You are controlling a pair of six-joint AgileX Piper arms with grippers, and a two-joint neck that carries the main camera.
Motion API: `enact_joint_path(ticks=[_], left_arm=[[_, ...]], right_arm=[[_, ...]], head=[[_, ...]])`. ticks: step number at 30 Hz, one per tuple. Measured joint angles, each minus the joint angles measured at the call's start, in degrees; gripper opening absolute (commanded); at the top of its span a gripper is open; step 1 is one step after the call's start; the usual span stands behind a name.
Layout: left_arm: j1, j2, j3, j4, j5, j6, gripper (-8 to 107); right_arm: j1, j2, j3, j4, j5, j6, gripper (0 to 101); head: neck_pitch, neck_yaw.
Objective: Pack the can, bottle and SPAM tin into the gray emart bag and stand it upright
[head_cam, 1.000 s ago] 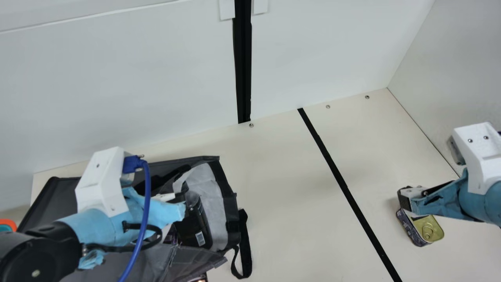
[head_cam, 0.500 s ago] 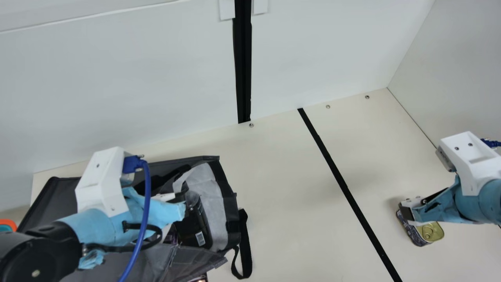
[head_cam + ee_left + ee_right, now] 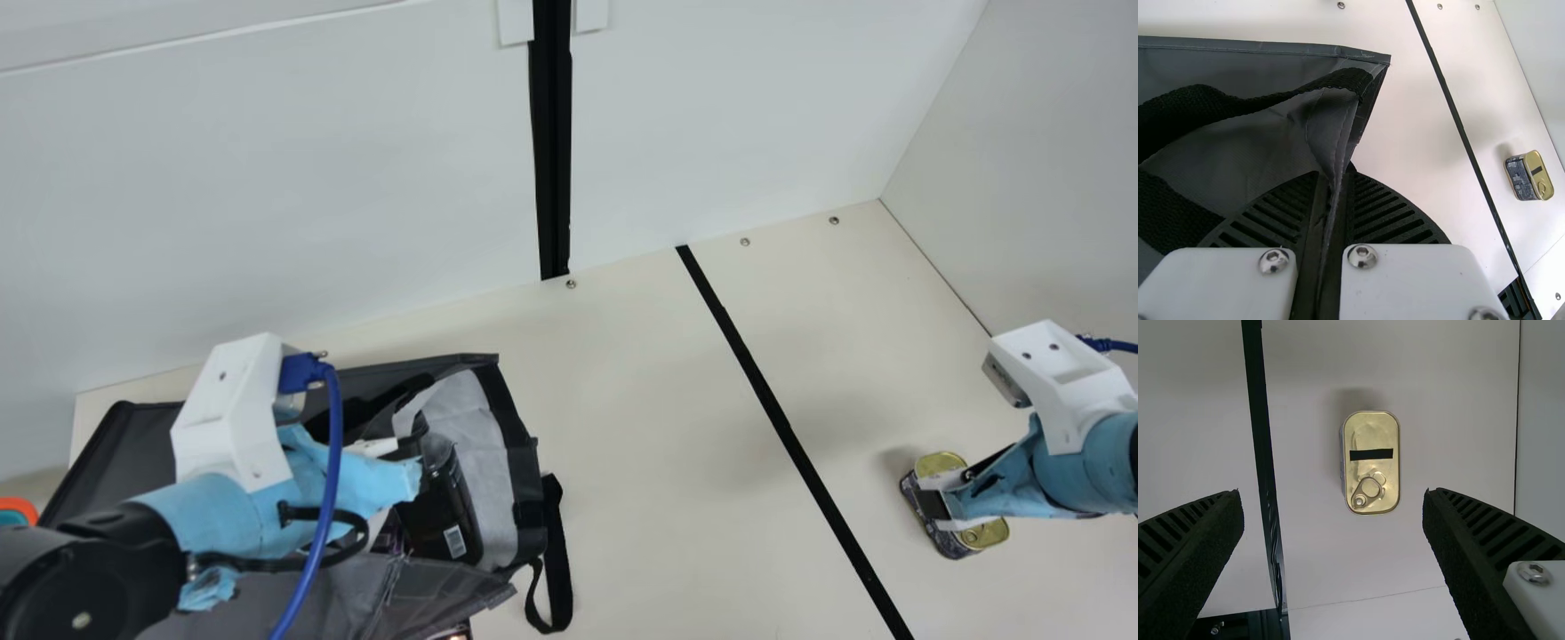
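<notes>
Well, right hand (image 3: 1333, 495): spread apart over the SPAM tin (image 3: 1371, 437), gripping nothing.
SPAM tin: on the desk (image 3: 640, 400), lid up, across the black stripe (image 3: 756, 364) from the bag.
Left hand (image 3: 1333, 175): clenched on the edge of the gray emart bag (image 3: 111, 471).
Gray emart bag: seems to be lying down, a dark container (image 3: 440, 524) in its mouth; can't tell whether can and bottle are both in.
Packing: well along, I'd say; tin to load, then bag to stand upright.
</notes>
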Motion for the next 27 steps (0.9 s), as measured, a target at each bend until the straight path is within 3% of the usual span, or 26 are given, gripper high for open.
enact_joint_path(ticks=[12,27], left_arm=[[0.0,0.0,0.0,0.0,0.0,0.0,-8],[0.0,0.0,0.0,0.0,0.0,0.0,-8]], right_arm=[[-2.7,4.2,3.5,0.2,-3.8,-4.4,95],[-6.6,11.3,4.5,1.0,-8.8,-9.6,95]], head=[[0.1,0.0],[0.0,0.1]])
